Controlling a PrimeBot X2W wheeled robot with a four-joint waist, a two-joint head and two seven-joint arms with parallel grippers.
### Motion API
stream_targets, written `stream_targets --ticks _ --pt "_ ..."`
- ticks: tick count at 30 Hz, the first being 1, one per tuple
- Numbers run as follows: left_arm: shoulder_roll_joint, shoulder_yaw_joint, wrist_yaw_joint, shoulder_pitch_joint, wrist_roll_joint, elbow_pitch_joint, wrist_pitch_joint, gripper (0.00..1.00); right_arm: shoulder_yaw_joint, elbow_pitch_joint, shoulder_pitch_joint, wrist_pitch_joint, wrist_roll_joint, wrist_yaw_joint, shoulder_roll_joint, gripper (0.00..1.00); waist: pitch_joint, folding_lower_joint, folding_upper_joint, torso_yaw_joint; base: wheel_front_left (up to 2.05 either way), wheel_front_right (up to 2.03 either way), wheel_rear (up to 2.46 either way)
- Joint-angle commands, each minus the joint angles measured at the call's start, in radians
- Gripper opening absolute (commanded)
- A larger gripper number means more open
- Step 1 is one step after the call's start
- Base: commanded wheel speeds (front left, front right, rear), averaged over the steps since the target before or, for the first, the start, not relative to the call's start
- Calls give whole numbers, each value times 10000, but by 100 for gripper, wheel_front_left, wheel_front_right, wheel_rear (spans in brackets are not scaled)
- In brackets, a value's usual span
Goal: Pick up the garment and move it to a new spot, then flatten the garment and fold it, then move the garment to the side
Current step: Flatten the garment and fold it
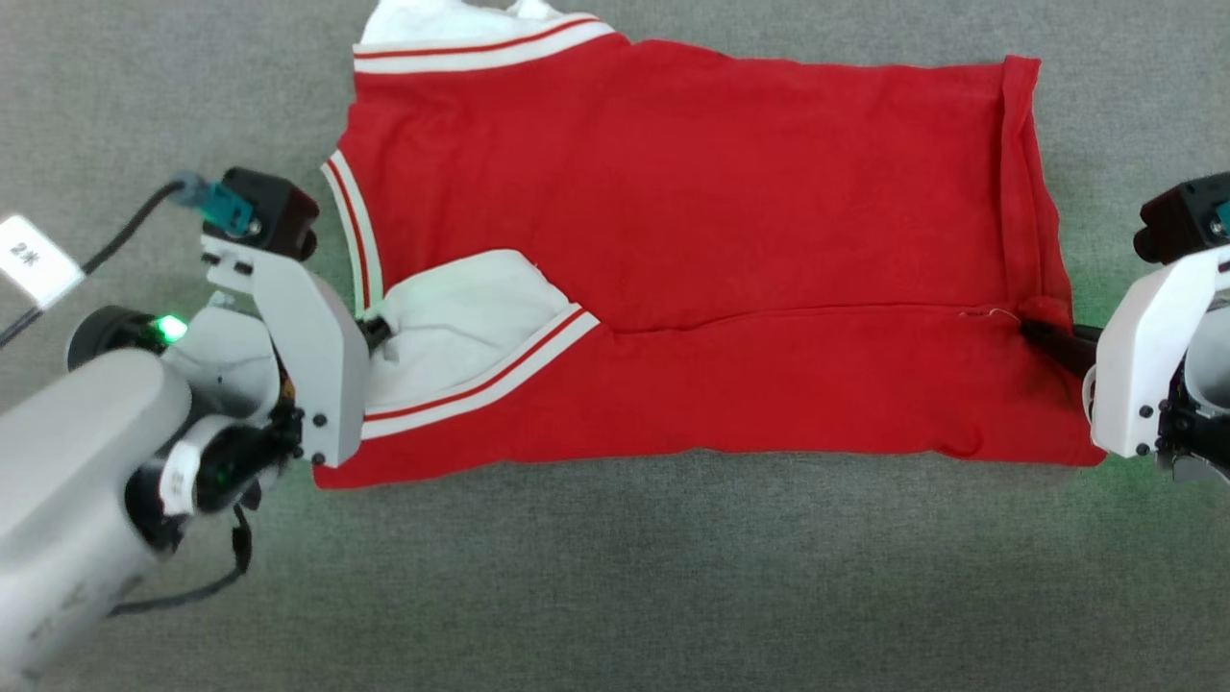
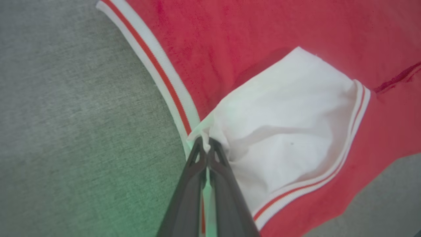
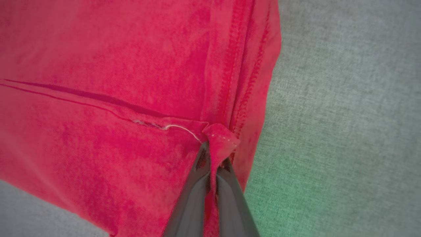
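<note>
**Garment.** The garment (image 1: 673, 221) lies across the centre and upper part of the head view on a grey woven surface (image 1: 615, 577). A plain red face is uppermost. Its neck end is toward frame left and its hem toward frame right. The lower long side is folded up over the body, and the edge of that fold runs level across the lower centre of the frame. One white sleeve (image 1: 461, 308), edged in red-and-white stripes, lies folded onto the red body at centre left. A second sleeve (image 1: 452, 19) shows at the top edge, upper left.

**Left gripper.** The left gripper (image 1: 375, 332) sits at centre left, at the garment's left edge. In the left wrist view its fingers (image 2: 189, 191) are pressed together, pinching a fold of white sleeve cloth just beside the striped trim (image 2: 164, 75).

**Right gripper.** The right gripper (image 1: 1030, 330) sits at centre right, on the hem. In the right wrist view its fingers (image 3: 230, 204) are clamped on a small bunch of red hem cloth, where the folded edge meets the hem. A loose pale thread (image 3: 184, 130) lies just beside the tips.

**Other items.** A dark cable (image 1: 125, 231) and a white label (image 1: 34, 259) are at far left. A green light (image 1: 171, 329) glows on the left wrist.
</note>
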Motion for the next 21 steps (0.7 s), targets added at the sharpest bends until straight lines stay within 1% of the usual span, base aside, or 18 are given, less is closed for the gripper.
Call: stream_targets --ticks 1,4,9,11,12,13,14,15,16,19,21 --pt "-81 -81 -25 -127 -103 160 277 0 108 118 -121 22 35 -8 32 0 87 0 0 -30 0 0 0" --pt "-311 -224 127 -202 -420 581 1022 0 289 384 -266 -24 107 -8 91 0 150 0 0 -32 0 0 0" --pt "-542 -517 383 -357 -779 1216 2194 0 573 788 -505 -108 140 -8 190 0 225 0 0 -59 0 0 0" --pt "-671 -462 510 -432 -998 1379 2464 0 683 975 -607 -61 132 -8 226 0 231 0 0 -59 0 0 0" --pt "-707 -456 560 -488 -1059 1440 2621 2 724 1075 -637 -39 147 -10 249 0 222 0 0 -54 0 0 0" --pt "-690 -504 682 -531 -1097 1510 2807 32 771 1172 -661 -45 151 -10 264 0 207 0 0 -40 0 0 0" --pt "-624 -588 725 -599 -1015 1525 3002 67 821 1272 -711 -73 106 -10 276 0 189 0 0 -27 0 0 0" --pt "-546 -632 837 -692 -942 1554 3141 100 894 1395 -765 -55 59 -10 281 0 172 0 0 -13 0 0 0" --pt "-497 -660 906 -806 -851 1552 3244 100 948 1484 -783 -63 41 -10 301 0 157 0 0 6 0 0 0" --pt "-606 -368 995 -1193 -797 1360 2988 100 1103 1729 -893 -162 1 -10 408 0 119 0 0 84 0 0 0" --pt "-515 -326 995 -1327 -686 1251 2947 100 1172 1893 -931 -201 -25 -10 461 0 74 0 0 145 0 0 0"
